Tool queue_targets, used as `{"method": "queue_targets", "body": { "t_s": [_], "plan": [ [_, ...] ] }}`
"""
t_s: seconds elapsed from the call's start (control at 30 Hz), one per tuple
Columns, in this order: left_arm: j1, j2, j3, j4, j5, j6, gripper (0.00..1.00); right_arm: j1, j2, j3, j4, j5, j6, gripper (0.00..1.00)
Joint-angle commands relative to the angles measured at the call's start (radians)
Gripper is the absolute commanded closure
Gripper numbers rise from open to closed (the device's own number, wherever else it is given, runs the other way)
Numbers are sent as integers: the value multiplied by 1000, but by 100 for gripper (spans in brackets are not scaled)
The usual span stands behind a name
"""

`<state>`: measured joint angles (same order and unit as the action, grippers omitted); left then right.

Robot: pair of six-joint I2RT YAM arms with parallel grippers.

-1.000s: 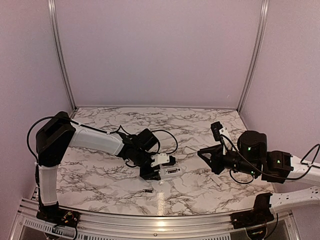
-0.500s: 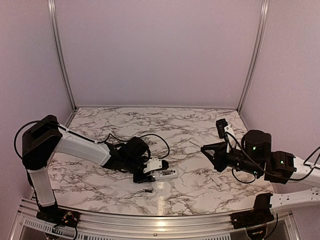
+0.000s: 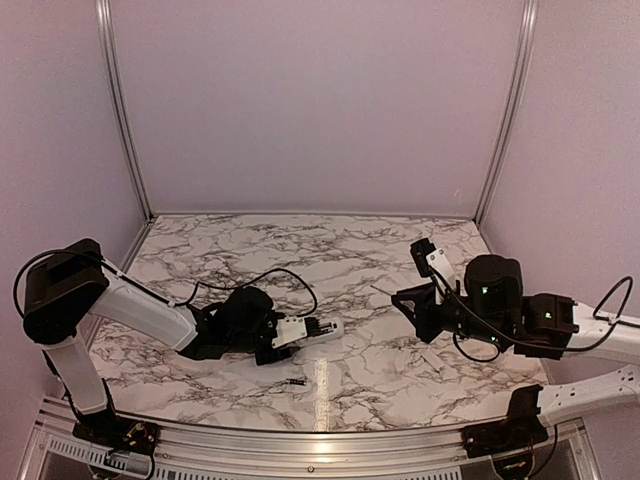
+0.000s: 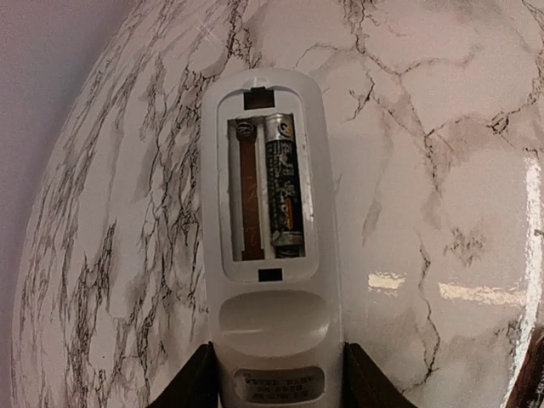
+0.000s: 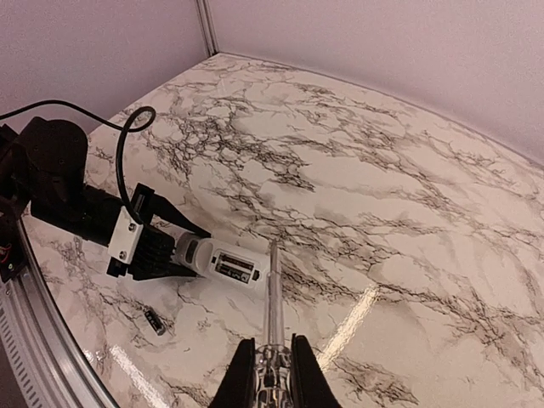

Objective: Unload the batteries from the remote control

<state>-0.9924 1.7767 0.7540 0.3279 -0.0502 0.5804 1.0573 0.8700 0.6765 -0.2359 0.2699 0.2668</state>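
Left end effector (image 4: 276, 378), arm stretched low, clamps remote control (image 4: 265, 170); right end effector (image 5: 274, 364) pinches grey stick (image 5: 274, 289).

In the left wrist view the bottom edge cuts off the near end of the slim white plastic remote control (image 4: 272, 340) and nearly all of the left gripper (image 4: 277, 382) — only two dark finger wedges show, one at each side of the casing. The print on the casing's grey label and on the dark cylindrical battery (image 4: 286, 189) in the recess is too blurred to read. In the right wrist view the lower end of the thin grey stick (image 5: 274, 293) is hidden between the fingers of the right gripper (image 5: 274, 348), themselves cropped by the bottom edge. The tiny dark loose battery (image 5: 155, 320) lying on the white marble-patterned table (image 5: 408, 195) is too small to tell its ends apart.
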Motion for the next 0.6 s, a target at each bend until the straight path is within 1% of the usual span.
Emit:
{"method": "queue_targets", "body": {
  "t_s": [0.0,0.07,0.13,0.2,0.3,0.4,0.43,0.57],
  "plan": [
    [-8,-30,-56,247,-47,31,100,2,35,68,-20,-15,-50,100],
    [-17,-47,-103,308,-20,116,100,1,55,82,-25,-17,-62,100],
    [-23,-66,-128,344,-26,125,100,1,74,103,-40,-18,-72,100],
    [-23,-76,-120,306,-29,116,100,1,89,122,-52,-27,-85,100],
    [-23,-87,-147,318,-5,128,100,1,113,151,-78,-64,-114,100],
    [-23,-92,-164,273,102,177,100,2,143,198,-143,-108,-135,100],
    [-23,-93,-169,269,111,181,100,1,151,207,-157,-128,-140,100],
    [-24,-105,-207,325,88,204,100,1,192,242,-205,-196,-152,100]
  ]
}}
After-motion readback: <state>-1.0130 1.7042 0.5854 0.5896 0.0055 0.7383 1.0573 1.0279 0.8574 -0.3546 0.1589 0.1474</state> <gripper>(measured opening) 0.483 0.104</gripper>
